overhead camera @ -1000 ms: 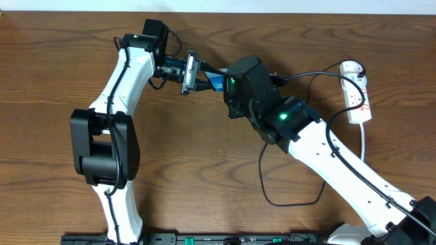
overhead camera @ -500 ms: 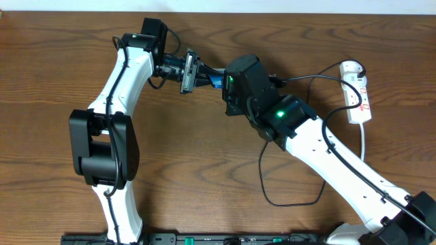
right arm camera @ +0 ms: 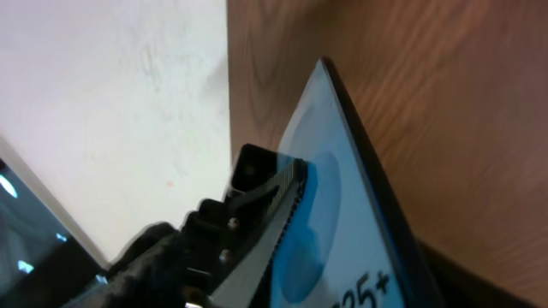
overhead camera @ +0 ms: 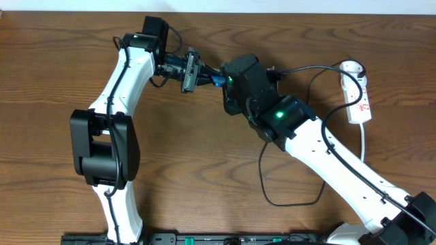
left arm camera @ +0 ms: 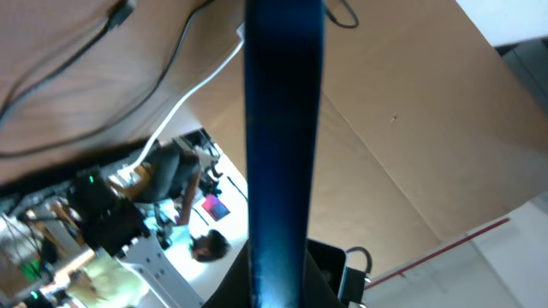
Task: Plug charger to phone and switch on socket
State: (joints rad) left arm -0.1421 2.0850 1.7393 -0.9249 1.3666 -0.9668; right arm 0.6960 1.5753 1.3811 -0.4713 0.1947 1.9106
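Left tool (overhead camera: 193, 71) reaches across the far side of the wooden worktop (overhead camera: 54, 68), clamped on the phone (overhead camera: 216, 80) and holding it up off the surface. Its own wrist view shows the phone (left arm camera: 282, 128) edge-on, a dark blue strip. From the right wrist, one ribbed finger (right arm camera: 267, 204) presses the cyan screen (right arm camera: 347, 214), with "25+" legible low down.

Right tool (overhead camera: 230, 82) sits tight against the phone's free end. Its fingers are hidden under the black housing, so I cannot tell its opening or hold.

Charger (overhead camera: 306, 69) cable lies on the worktop, with slack looped beside the right arm. I cannot make out the plug tip. The socket lies well to the right, near the worktop's edge.
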